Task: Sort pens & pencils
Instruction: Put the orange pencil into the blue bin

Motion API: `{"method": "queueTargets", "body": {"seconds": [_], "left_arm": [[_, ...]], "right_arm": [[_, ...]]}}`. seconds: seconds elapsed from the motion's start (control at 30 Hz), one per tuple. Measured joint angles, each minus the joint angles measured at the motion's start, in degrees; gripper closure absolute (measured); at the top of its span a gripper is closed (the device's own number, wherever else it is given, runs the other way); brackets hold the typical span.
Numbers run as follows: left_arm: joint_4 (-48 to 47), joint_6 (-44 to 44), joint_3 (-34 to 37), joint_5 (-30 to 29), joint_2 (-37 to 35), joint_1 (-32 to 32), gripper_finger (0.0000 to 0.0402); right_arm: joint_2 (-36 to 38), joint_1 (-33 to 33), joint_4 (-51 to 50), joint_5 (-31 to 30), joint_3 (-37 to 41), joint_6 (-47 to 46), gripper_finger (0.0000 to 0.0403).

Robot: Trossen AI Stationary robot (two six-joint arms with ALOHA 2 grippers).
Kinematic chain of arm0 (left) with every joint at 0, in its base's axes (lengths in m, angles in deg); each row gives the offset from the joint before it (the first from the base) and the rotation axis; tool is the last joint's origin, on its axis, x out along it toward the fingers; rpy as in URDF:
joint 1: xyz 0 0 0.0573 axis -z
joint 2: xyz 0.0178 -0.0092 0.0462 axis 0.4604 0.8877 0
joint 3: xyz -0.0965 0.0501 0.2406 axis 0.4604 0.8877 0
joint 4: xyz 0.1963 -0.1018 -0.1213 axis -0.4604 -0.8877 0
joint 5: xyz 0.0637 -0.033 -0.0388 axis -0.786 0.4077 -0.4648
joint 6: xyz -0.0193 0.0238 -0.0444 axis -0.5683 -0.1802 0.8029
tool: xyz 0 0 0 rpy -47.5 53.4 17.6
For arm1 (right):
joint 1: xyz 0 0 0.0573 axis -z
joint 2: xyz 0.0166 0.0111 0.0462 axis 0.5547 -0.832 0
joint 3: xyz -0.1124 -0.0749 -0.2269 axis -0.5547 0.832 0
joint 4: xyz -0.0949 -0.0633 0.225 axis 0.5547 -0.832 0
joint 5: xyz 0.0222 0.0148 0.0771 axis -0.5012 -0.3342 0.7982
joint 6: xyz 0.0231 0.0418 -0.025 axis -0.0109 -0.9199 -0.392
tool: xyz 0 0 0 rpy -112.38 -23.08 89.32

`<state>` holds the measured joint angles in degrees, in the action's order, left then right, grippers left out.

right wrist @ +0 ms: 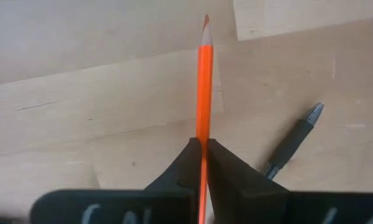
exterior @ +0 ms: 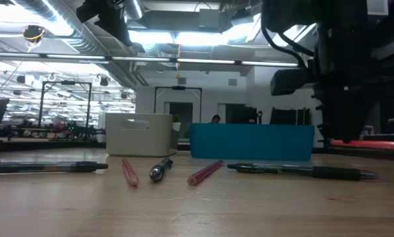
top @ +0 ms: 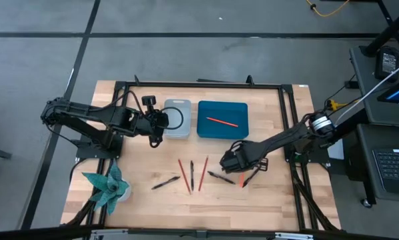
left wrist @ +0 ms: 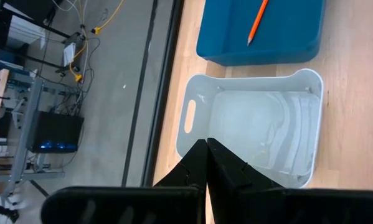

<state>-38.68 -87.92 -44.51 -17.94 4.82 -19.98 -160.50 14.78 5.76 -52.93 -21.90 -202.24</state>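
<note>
My right gripper point(top: 240, 164) is shut on an orange pencil point(right wrist: 203, 81) just above the table's near right part. On the wood lie two red pencils point(top: 183, 175) point(top: 203, 173) and several black pens point(top: 166, 182) point(top: 192, 173) point(top: 220, 177); one black pen point(right wrist: 295, 140) lies right beside the held pencil. A blue bin point(top: 239, 130) at the back holds an orange pencil point(top: 222, 121). Left of it stands a white bin point(top: 177, 133). My left gripper point(left wrist: 206, 155) hangs shut over the white bin point(left wrist: 254, 130), holding nothing. My right gripper pinches the orange pencil's shaft point(right wrist: 203, 132) between its two fingers, coming from above and pointing down, the fingers across the pencil. The sharpened tip point(right wrist: 205, 23) sticks out ahead of the fingers. The pencil point(exterior: 375, 140) hangs about level, lifted a little clear of the table.
A teal-leaved plant in a white pot sits at the near left corner. A black frame point(top: 289, 120) runs along the table's back and sides. Bare wood lies along the near edge point(top: 206, 207), in front of the row of pens.
</note>
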Motion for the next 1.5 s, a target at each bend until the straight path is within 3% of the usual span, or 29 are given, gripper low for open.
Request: {"method": "queueTargets", "body": {"seconds": [0.43, 0.7, 1.13, 1.5], "left_arm": [[-1.4, 2.94, 0.45, 3.47, 0.16, 0.01, 0.0401], [0.15, 3.55, 9.17, 3.82, 0.86, 0.79, 0.0401], [3.24, 10.67, 19.05, 5.14, 0.81, 4.3, 0.0401], [7.34, 14.04, 21.78, 5.15, 0.79, 11.41, 0.0401]], "right_arm": [[1.43, 0.0, -0.17, -2.53, -0.02, -0.24, 0.0381], [1.97, 0.2, -1.39, -2.53, -1.32, -0.22, 0.0381], [2.0, 6.19, -16.44, -9.89, -17.73, 6.56, 0.0381], [2.0, 16.84, -16.89, -13.58, -25.71, 21.39, 0.0381]]}}
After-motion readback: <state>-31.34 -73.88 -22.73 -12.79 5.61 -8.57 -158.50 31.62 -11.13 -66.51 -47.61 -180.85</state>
